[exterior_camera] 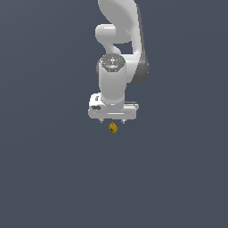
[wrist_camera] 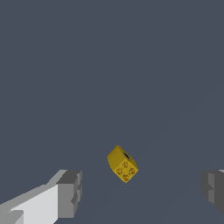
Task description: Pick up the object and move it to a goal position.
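Mustard-yellow blocky object [wrist_camera: 122, 164], tiny and tilted on a corner edge, shows one face marked with small round studs and another with a dark spot; in the wrist view it sits between the two grey finger pads [wrist_camera: 70, 193], touching neither, a clear gap on either side; the jaws stand wide apart and hold nothing. In the exterior view the same small yellow piece [exterior_camera: 113, 128] lies just beneath the white robot gripper [exterior_camera: 112, 120], close under its short fingertips and roughly centred under the broad white hand; whether it rests on the plain dark grey-blue ground [exterior_camera: 53, 178] cannot be told. Behind and above, the white Franka arm [exterior_camera: 116, 53] rises in bulky rounded segments with grey joints toward the top edge.
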Available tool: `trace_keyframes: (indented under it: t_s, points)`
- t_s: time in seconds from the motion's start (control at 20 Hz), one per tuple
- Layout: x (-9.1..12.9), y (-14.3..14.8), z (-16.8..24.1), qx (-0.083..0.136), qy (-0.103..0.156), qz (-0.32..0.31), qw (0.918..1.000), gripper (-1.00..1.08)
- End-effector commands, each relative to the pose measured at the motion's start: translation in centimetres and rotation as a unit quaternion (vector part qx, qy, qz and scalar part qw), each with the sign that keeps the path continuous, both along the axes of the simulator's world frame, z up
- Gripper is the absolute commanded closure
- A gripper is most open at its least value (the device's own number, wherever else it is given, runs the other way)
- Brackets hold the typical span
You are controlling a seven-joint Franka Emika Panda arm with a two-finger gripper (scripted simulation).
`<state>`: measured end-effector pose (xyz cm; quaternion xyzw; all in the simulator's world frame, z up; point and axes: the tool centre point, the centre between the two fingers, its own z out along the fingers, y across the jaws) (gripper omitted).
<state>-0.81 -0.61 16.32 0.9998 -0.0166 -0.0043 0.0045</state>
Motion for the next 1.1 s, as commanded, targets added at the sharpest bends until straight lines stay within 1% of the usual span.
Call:
trace_keyframes:
  t_s: [0.0, 0.4, 0.75, 1.05]
  points:
    - [0.0, 0.0, 0.0, 0.000, 0.000, 0.000, 1.0000, -0.92]
    - [-1.0, 0.8, -0.4, 0.014, 0.017, 0.001, 0.9998, -0.92]
    - [-1.0, 0.8, -0.6, 0.013, 0.016, 0.009, 0.9997, -0.92]
    - [-1.2, 0.7, -1.4, 0.012, 0.015, 0.043, 0.9989, -0.92]
